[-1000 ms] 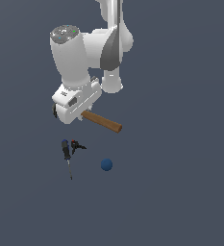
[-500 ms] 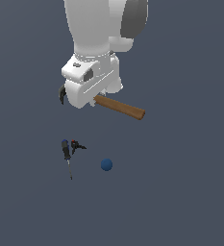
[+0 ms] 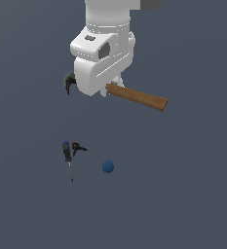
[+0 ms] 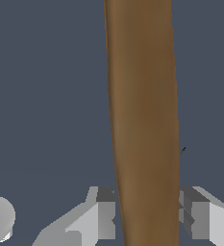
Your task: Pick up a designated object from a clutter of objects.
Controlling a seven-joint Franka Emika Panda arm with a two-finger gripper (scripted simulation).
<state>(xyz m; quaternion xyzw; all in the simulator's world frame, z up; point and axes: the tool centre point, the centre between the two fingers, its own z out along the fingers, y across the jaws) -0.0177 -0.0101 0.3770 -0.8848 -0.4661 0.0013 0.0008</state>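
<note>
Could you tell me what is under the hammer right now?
Only bare grey floor shows beneath the hammer, which the gripper holds aloft by its handle. The screwdriver and ball lie apart. The arm covers the handle's head end.

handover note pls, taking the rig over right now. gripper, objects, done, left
Gripper: shut on the hammer, fingers on either side of the wooden handle.
Hammer: off the surface, handle sticking out toward the exterior view's right, dark claw head showing on the other side of the hand.
Left on the surface: screwdriver, small black-and-red item beside it, blue ball apart from both.
Done: hammer grasped and lifted.
Left: probably just hold the grip steady; the long handle overhangs one side.
</note>
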